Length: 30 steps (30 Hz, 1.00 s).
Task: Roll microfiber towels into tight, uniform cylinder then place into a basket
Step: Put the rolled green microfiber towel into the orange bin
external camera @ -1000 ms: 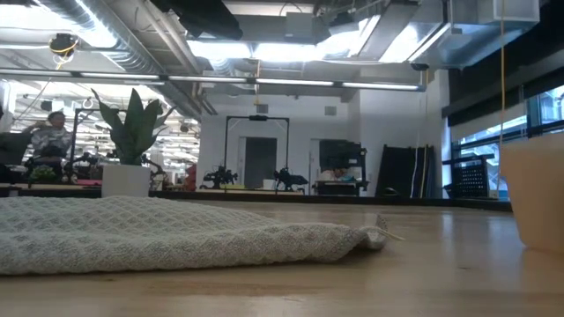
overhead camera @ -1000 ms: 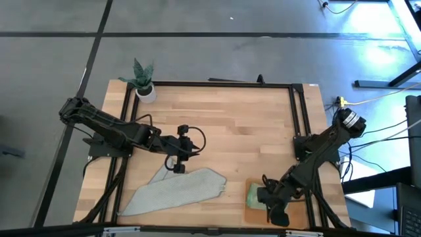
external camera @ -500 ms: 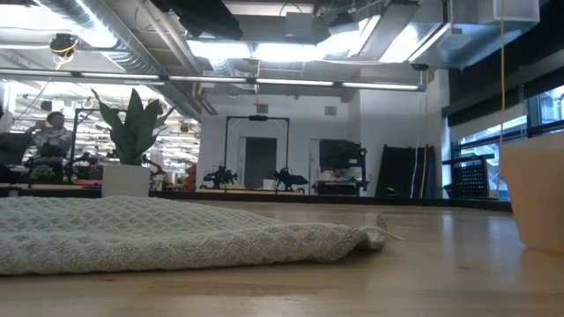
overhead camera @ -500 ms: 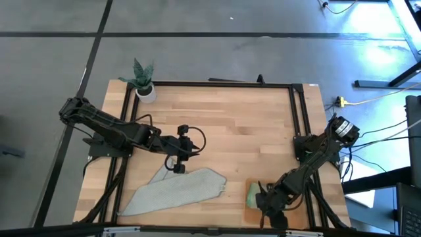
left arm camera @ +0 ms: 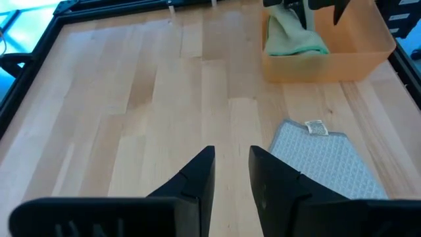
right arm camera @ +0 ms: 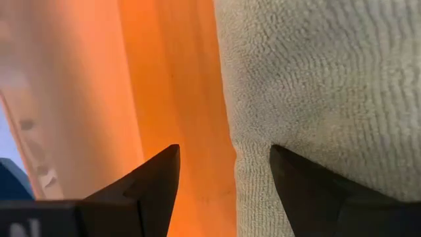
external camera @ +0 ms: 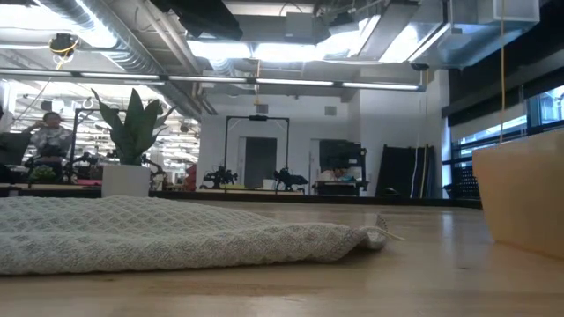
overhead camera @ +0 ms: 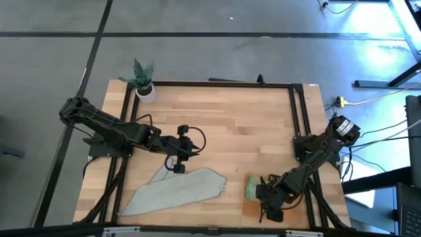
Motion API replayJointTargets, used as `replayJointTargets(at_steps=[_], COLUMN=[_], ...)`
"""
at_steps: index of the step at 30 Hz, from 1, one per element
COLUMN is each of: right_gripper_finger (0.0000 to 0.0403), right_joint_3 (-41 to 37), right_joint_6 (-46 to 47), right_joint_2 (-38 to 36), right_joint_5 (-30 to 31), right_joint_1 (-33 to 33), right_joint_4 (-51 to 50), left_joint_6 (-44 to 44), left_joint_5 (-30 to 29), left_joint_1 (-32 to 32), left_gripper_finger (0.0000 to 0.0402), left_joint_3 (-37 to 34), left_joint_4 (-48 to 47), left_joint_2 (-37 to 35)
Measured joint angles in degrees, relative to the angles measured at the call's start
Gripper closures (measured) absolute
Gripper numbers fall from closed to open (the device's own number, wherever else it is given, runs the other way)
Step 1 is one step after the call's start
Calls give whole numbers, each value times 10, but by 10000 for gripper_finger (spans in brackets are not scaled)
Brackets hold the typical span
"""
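Right gripper [right arm camera: 223, 191] sits inside the basket [overhead camera: 297, 212], fingers spread, one against the green towel [overhead camera: 252, 189], pinching nothing. Beside the basket, the grey towel [overhead camera: 174, 191] lies flat, unrolled. Beyond it the left gripper [overhead camera: 178, 168] hovers, fingers narrowly apart, empty. Cloth looks soft, light, floppy; probably best taken at an edge or corner.
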Motion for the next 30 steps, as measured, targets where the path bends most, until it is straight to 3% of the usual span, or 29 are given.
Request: replayJointTargets(at_steps=[7, 15, 26, 30], right_gripper_finger=[166, 166, 166, 166], right_joint_3=[7, -4, -70, -71], right_joint_6=[-3, -73, -119, -121], right_joint_2=[-39, -49, -37, -37], right_joint_5=[-4, 71, 31, 58], right_joint_1=[-1, -26, -67, -74], right_joint_4=[4, 109, 196, 170], left_joint_6=[0, 0, 0, 0], left_joint_5=[0, 0, 0, 0], left_joint_1=[0, 0, 0, 0], left_gripper_finger=[316, 316, 316, 316], left_joint_3=[0, 0, 0, 0], left_joint_4=[0, -2, -2, -2], left_joint_2=[0, 0, 0, 0])
